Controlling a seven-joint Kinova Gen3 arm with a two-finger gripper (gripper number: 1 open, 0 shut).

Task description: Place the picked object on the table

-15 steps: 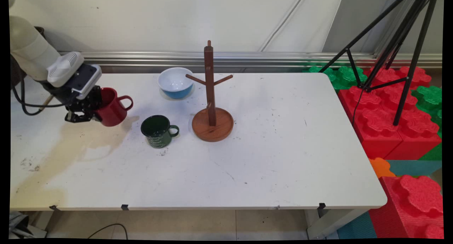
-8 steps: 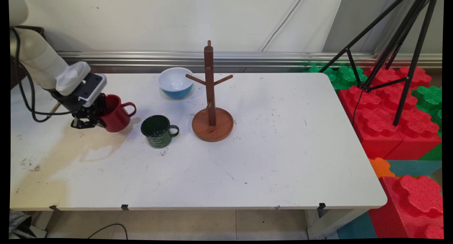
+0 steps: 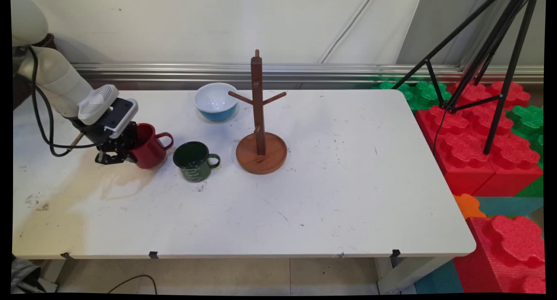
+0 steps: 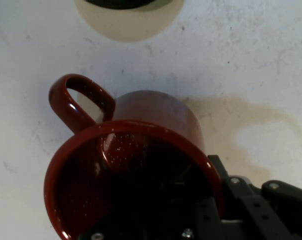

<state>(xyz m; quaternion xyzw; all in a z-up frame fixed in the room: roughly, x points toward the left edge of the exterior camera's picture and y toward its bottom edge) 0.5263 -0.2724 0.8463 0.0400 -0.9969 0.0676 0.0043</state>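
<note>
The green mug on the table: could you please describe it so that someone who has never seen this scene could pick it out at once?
Start at the wooden mug tree standing mid-table; the green mug sits on the table just left of its round base. It is upright and untouched, handle pointing toward the tree. Unlike the red mug further left, clamped in the gripper, it is dark green with pale lettering.
</note>
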